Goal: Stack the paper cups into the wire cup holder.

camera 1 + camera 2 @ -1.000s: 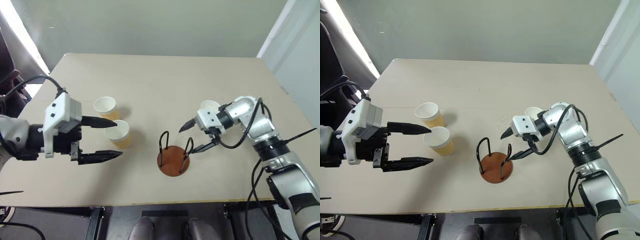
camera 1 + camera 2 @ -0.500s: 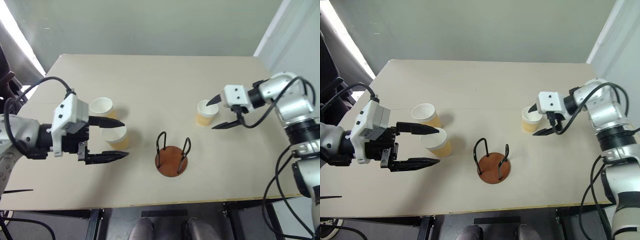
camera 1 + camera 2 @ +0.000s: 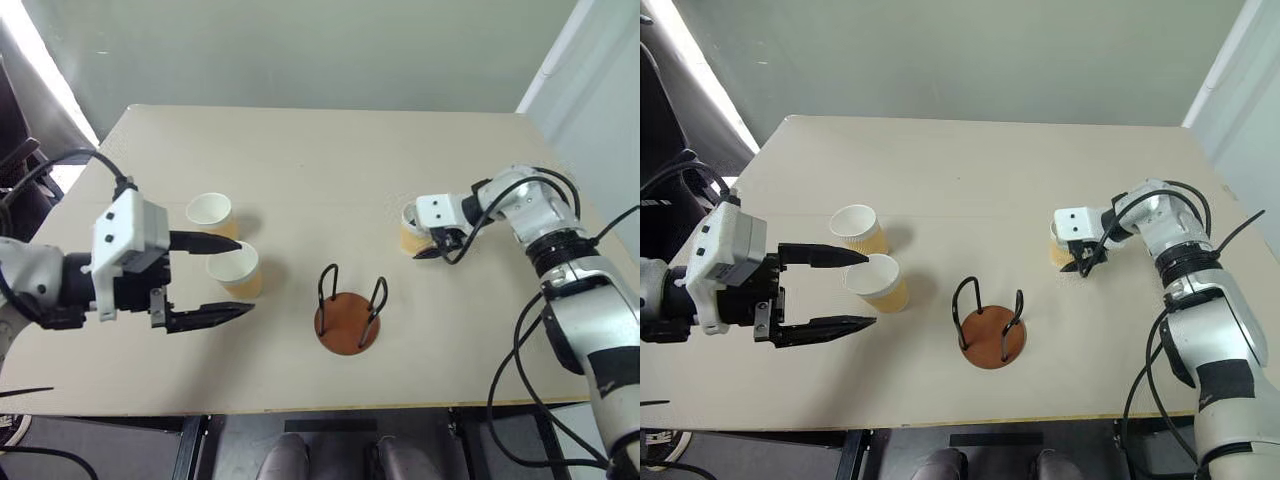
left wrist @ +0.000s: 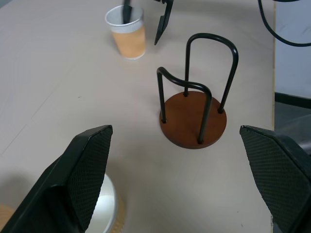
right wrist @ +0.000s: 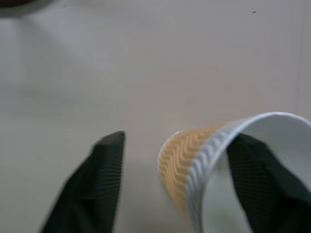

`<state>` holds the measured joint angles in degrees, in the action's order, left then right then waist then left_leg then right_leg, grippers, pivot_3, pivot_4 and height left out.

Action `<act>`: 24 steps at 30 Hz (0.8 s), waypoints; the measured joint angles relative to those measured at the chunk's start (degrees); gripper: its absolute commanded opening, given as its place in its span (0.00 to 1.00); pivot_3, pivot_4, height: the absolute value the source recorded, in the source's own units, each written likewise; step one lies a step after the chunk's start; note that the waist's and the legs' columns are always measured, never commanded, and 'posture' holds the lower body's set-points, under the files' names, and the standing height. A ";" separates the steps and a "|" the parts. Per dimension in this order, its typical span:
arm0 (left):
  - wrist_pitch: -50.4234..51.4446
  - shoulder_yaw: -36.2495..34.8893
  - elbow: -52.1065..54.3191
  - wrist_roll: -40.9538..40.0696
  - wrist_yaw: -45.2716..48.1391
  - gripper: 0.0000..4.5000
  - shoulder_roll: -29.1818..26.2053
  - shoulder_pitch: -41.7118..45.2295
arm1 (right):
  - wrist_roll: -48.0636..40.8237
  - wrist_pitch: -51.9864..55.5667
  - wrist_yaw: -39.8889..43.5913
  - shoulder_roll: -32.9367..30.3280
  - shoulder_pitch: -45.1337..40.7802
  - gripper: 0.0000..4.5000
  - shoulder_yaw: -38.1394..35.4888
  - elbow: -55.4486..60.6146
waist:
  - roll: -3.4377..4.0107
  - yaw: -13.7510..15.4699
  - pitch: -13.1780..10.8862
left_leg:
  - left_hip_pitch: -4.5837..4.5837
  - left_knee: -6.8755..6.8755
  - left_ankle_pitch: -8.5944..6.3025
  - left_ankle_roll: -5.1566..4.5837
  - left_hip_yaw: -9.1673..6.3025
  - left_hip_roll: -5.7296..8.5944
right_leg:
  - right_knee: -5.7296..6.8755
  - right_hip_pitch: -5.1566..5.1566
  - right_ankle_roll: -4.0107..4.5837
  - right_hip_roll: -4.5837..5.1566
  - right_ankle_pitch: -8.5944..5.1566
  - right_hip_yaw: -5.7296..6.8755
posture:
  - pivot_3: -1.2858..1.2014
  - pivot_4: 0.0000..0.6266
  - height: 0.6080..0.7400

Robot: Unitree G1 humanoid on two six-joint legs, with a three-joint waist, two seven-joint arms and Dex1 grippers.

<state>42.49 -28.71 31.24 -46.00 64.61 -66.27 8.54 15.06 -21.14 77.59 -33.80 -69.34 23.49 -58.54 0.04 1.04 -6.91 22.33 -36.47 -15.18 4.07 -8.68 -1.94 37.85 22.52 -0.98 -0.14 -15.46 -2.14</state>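
On beige table [image 3: 330, 160] — pale green wall [image 3: 300, 50]

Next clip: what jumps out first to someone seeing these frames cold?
The right tool at the lone paper cup on the table's right side, one finger inside the rim and one outside, with a gap left outside the wall. Mid-table near the front edge stands the empty wire cup holder. On the left, the left tool hangs wide open beside the other two cups.
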 measured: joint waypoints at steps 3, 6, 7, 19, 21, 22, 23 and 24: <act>0.04 -0.03 0.00 0.00 -0.04 1.00 0.00 -0.16 | 0.32 -0.88 0.35 -0.02 -1.28 0.20 -0.03 -0.61 | 0.00 -0.01 0.00 | 0.00 0.00 -0.01 0.01 0.01 0.00 | 0.00 0.00 0.01 0.00 0.00 0.00 | 0.52 0.24 1.00; 0.03 -0.01 -0.01 0.00 -0.10 1.00 0.00 -0.14 | 0.17 -1.11 2.07 -0.42 -2.17 0.02 -0.32 -0.54 | 0.00 -0.01 0.00 | 0.00 0.01 -0.01 0.02 0.00 0.00 | 0.00 0.00 0.03 0.00 -0.01 0.00 | 0.52 0.24 1.00; 0.03 0.04 -0.04 0.01 -0.10 1.00 0.00 -0.08 | -0.38 -1.08 3.39 -0.79 -2.16 0.02 -0.51 -0.21 | 0.00 0.04 0.00 | 0.01 0.01 -0.01 0.02 0.00 0.00 | -0.01 0.00 0.03 0.00 -0.02 0.00 | 0.52 0.24 1.00; -1.82 0.63 -2.55 1.08 0.44 1.00 0.36 0.24 | -36.23 33.17 14.68 -13.61 -1.45 0.02 -4.83 38.78 | 0.02 -0.09 -0.02 | 0.11 0.26 0.15 0.29 0.41 -0.04 | -0.22 0.02 0.09 -0.25 -0.05 0.00 | 0.52 0.24 1.00; -2.25 0.92 -2.61 1.20 0.42 1.00 0.55 0.20 | -41.28 39.12 14.65 -14.27 0.29 0.02 -5.11 46.93 | -0.01 -0.21 0.00 | 0.06 0.23 0.16 0.32 0.39 -0.15 | -0.28 -0.07 0.10 -0.45 -0.05 -0.02 | 0.52 0.24 1.00; -2.43 1.24 -2.81 1.27 0.42 1.00 0.62 0.27 | -42.96 41.42 14.70 -13.78 2.01 0.02 -4.95 51.46 | -0.01 -0.28 0.00 | -0.03 0.20 0.15 0.33 0.38 -0.21 | -0.28 -0.16 0.10 -0.53 -0.05 -0.02 | 0.52 0.24 1.00; -2.64 1.74 -2.97 1.30 0.43 1.00 0.63 0.42 | -43.41 42.90 14.70 -13.13 3.60 0.02 -4.82 54.59 | -0.01 -0.35 0.00 | -0.12 0.21 0.15 0.33 0.37 -0.24 | -0.28 -0.25 0.12 -0.57 -0.06 -0.02 | 0.52 0.24 1.00; -2.76 2.26 -3.05 1.32 0.45 1.00 0.64 0.48 | -43.63 44.08 14.68 -12.03 5.56 0.02 -4.27 57.38 | -0.02 -0.43 0.00 | -0.22 0.19 0.15 0.33 0.36 -0.26 | -0.26 -0.29 0.15 -0.59 -0.07 -0.02 | 0.52 0.24 1.00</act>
<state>39.73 -26.46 28.19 -44.68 65.07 -65.63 9.02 -28.56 22.94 92.28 -45.84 -63.78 19.22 -1.16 0.02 0.61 -6.91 22.10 -36.28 -15.03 4.39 -8.32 -2.20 37.59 22.23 -0.83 -0.73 -15.54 -2.16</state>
